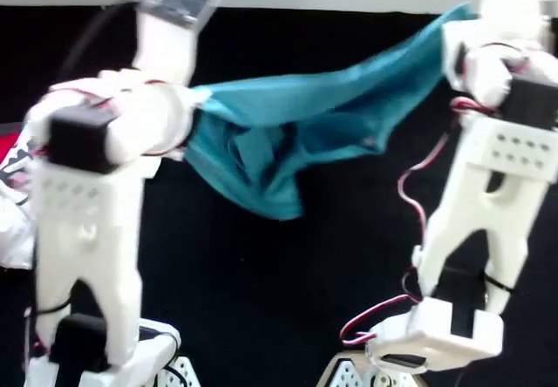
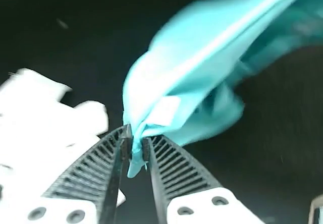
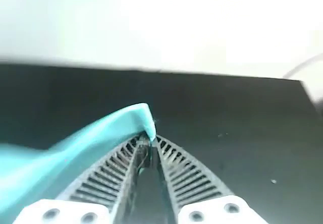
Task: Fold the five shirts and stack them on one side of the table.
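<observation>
A teal shirt (image 1: pixel 296 130) hangs in the air between the two arms, stretched from one side to the other with its middle sagging in folds above the black table. In the left wrist view my left gripper (image 2: pixel 135 146) is shut on a bunched edge of the teal shirt (image 2: pixel 202 67), with a white label showing just above the fingertips. In the right wrist view my right gripper (image 3: pixel 150 142) is shut on another edge of the teal shirt (image 3: pixel 86 141), which trails away from it.
White and red cloth (image 1: pixel 10 186) lies at the table's left edge, and white cloth (image 2: pixel 40 108) shows below the left gripper. The black table (image 1: pixel 288 265) runs under the hanging shirt; a pale wall (image 3: pixel 161 22) lies beyond its far edge.
</observation>
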Robot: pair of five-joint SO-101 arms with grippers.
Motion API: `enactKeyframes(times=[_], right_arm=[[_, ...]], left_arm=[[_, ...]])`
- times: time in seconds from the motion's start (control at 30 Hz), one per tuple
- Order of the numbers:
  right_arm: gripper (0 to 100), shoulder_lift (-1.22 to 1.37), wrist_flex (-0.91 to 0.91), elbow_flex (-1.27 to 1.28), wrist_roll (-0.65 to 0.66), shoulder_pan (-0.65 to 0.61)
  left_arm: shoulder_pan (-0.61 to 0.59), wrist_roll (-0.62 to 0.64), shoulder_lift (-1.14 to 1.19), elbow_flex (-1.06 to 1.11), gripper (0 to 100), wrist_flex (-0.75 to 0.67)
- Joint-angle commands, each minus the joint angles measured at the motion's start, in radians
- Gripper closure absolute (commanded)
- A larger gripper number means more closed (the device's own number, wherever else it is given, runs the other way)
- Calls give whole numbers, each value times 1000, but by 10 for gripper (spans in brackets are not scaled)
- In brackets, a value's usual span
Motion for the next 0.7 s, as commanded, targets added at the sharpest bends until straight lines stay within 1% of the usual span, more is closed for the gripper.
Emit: enactKeyframes(times=[0.0, 0.07, 0.17, 0.27, 0.4, 0.57, 0.67], right_arm=[[992, -64, 7, -102, -77, 62], [992, -79, 13, -111, -75, 65], [992, -68, 94, -107, -74, 36], [992, -21, 205, -51, -74, -12], [992, 62, 314, 82, -72, -81], [992, 147, 358, 306, -71, -157], [992, 147, 397, 420, -49, -203]], left_arm=[[-53, -11, -41, -102, 990, 2], [-62, -11, -41, -127, 990, 2], [-59, -6, -38, -124, 990, 8], [-59, -6, -38, -30, 990, 2], [-59, -8, -38, 203, 990, -5], [-65, -11, -39, 602, 990, -143], [-65, -12, -39, 792, 990, -210]])
